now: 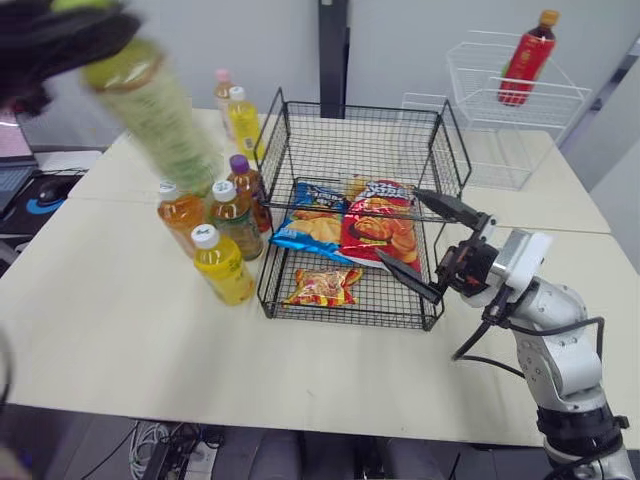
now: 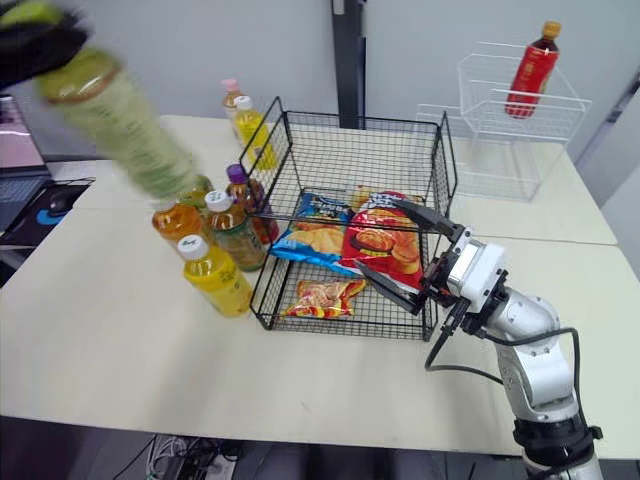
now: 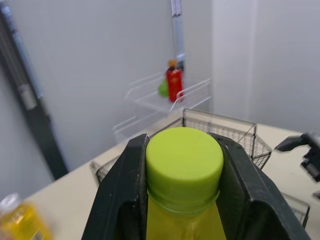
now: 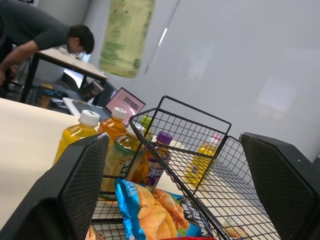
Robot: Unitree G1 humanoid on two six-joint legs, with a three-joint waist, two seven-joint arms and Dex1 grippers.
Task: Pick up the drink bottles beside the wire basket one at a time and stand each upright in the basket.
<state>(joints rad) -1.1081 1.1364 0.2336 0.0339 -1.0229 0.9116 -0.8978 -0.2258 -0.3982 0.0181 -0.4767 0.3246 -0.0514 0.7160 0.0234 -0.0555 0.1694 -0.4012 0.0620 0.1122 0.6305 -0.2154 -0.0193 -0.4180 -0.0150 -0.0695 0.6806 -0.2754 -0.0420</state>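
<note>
Jaws of the left gripper (image 3: 184,150) clench the neck of a green-capped drink bottle (image 1: 150,110) just under its lime cap. The bottle hangs tilted in the air, high over the worktop (image 1: 130,330), above the cluster of bottles to the left of the black wire basket (image 1: 360,130) and outside it. Jaws of the right gripper (image 1: 397,222) are spread wide and hold nothing, reaching over the basket's rim near its front right corner.

Basket contents: a blue chip bag (image 1: 310,225), a red chip bag (image 1: 380,228) and a small orange snack packet (image 1: 322,287), all lying flat.

Upright just beside the basket's left wall:
- front yellow bottle (image 1: 222,265)
- amber bottle (image 1: 180,215)
- green-labelled bottle (image 1: 237,222)
- purple-capped bottle (image 1: 250,185)

Near the back left corner stand a rear yellow bottle (image 1: 243,122) and a pink-capped bottle (image 1: 221,92).

Surface: pale beige and matt, made of several tops butted together with seams between them. At the far right corner a white wire basket (image 1: 510,150) holds an upright red bottle (image 1: 527,58). A computer mouse (image 1: 55,188) lies at the left edge.

Room: a pale grey wall (image 1: 180,40) with a dark vertical post (image 1: 333,45). Cables (image 1: 170,445) lie on the floor under the front edge. In the right wrist view a person (image 4: 35,35) in a dark shirt bends over another desk, near an open laptop (image 4: 125,102).
</note>
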